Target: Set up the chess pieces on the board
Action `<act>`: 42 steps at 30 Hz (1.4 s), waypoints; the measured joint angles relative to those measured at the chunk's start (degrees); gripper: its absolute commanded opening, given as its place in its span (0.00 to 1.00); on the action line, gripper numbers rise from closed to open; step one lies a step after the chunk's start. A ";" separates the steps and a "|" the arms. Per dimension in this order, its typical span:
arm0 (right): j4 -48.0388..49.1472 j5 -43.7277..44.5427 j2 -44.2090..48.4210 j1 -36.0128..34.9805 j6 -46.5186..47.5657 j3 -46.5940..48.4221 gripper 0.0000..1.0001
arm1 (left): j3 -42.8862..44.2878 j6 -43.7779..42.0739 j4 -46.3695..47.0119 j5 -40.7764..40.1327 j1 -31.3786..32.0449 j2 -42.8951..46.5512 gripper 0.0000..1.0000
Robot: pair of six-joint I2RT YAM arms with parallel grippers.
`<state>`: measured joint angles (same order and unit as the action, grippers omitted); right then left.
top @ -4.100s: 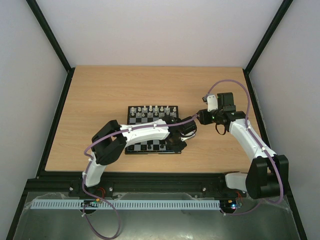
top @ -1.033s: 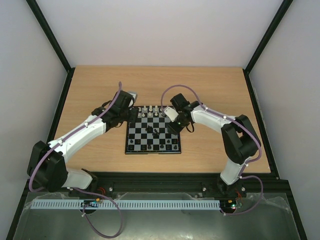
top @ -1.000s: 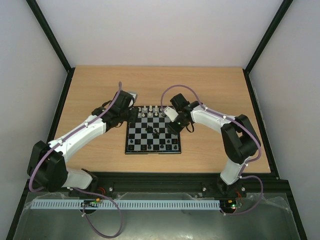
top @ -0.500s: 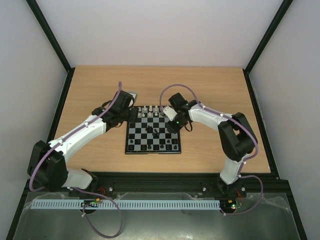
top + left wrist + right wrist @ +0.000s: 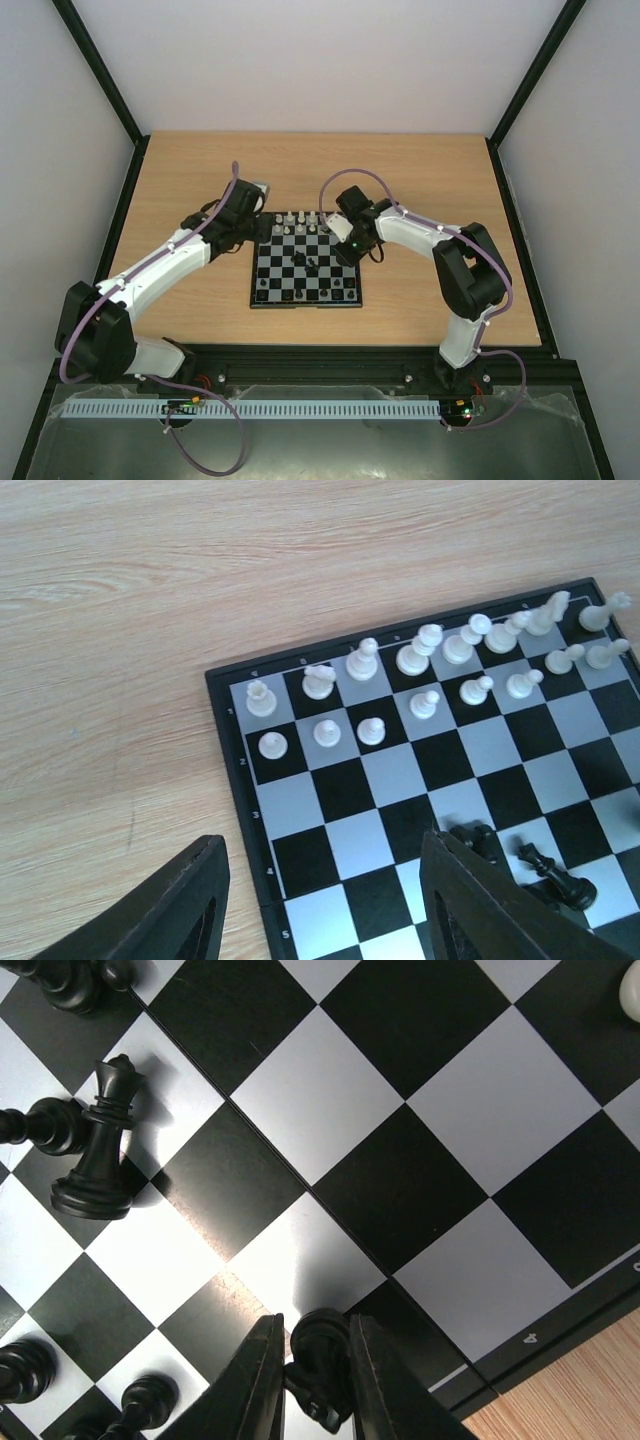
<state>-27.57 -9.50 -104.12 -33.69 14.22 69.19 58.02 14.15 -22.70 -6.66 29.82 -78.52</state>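
The board (image 5: 275, 262) lies mid-table. White chess pieces (image 5: 420, 660) fill its two far rows; a few black ones (image 5: 310, 264) lie near the middle and more stand along the near rows. My right gripper (image 5: 315, 1325) is low over the board's right side, shut on a small black chess piece (image 5: 322, 1358) that sits between both fingers. A tall black piece (image 5: 100, 1150) lies to its left. My left gripper (image 5: 322, 880) hovers open over the board's left edge (image 5: 225, 780), holding nothing.
Bare wooden table (image 5: 200, 170) surrounds the board on all sides. Black frame posts and pale walls close in the table at left, right and back. Purple cables loop above both wrists.
The right gripper's fingers have closed in on the black piece at the board's right side. The left wrist has shifted slightly back and left.
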 measured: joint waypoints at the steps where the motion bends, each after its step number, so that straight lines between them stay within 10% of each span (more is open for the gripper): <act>1: -0.24 0.00 0.00 -0.04 -0.04 0.15 0.13 | 0.00 0.26 -0.02 0.00 -0.44 0.00 0.54; 25: -7.54 0.79 -0.48 -22.73 2.95 16.81 0.12 | -0.02 7.76 1.16 1.27 -16.26 4.42 0.54; 42: -8.59 -0.81 -13.03 -26.08 3.58 23.41 0.12 | -0.02 8.41 1.42 1.11 -18.16 4.74 0.54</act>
<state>-36.16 -10.31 -117.14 -59.77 17.80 92.60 58.00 22.57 -21.28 -5.54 11.66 -73.78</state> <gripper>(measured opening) 0.162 0.538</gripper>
